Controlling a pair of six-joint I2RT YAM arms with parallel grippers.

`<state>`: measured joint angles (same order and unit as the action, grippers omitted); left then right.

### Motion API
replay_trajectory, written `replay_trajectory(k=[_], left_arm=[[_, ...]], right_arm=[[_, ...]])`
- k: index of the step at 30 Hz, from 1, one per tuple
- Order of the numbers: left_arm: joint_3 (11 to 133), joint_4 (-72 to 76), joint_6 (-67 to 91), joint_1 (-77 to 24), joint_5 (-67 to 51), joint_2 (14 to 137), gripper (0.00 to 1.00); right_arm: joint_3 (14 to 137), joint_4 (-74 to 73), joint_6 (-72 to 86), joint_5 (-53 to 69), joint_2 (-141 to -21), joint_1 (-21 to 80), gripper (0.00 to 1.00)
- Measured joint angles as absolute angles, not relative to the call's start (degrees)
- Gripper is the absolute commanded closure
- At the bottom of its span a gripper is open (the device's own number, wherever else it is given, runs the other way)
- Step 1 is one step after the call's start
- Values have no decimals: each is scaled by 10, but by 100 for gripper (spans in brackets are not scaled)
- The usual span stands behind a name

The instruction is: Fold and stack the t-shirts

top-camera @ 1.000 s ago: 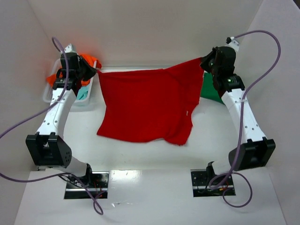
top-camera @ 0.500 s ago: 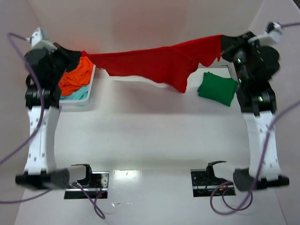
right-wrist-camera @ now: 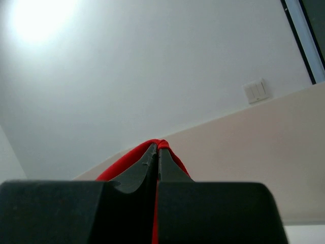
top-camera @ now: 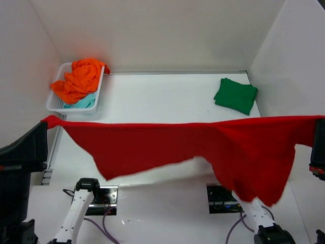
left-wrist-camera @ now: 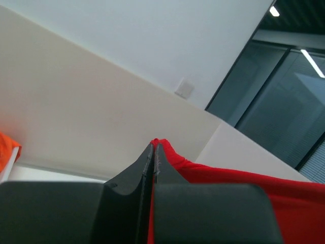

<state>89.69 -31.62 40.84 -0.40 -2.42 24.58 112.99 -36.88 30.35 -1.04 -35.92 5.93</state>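
The red shirt (top-camera: 177, 147) hangs stretched in the air over the six o'clock side of the desk (top-camera: 162, 96). It looks soft and light, and it sags in the middle. The left gripper (left-wrist-camera: 153, 146) and right gripper (right-wrist-camera: 158, 147) each pinch closed on a top corner, which seem the best holds. A folded green shirt (top-camera: 235, 95) lies at two o'clock. An orange shirt (top-camera: 81, 81) and a teal shirt (top-camera: 87, 103) fill the basket (top-camera: 55, 104) at ten o'clock.
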Motion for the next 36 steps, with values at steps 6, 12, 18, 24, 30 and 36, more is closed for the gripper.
replay_trajectory(k=[6, 12, 18, 24, 30, 36], left_arm=[[844, -293, 424, -37, 17, 239, 100], [696, -264, 424, -39, 41, 307, 100], [546, -207, 426, -39, 68, 410, 100], [503, -147, 425, -39, 109, 537, 100], [511, -99, 424, -30, 136, 702, 100], [559, -76, 424, -21, 136, 843, 100]], right_arm=[[1148, -375, 300, -8, -392, 58, 100], [931, -313, 298, -20, -434, 58, 100], [674, -253, 307, -35, -533, 58, 100], [577, -164, 332, -53, -608, 58, 100], [557, -81, 343, -76, -705, 58, 100], [565, -28, 348, -81, -810, 56, 100]])
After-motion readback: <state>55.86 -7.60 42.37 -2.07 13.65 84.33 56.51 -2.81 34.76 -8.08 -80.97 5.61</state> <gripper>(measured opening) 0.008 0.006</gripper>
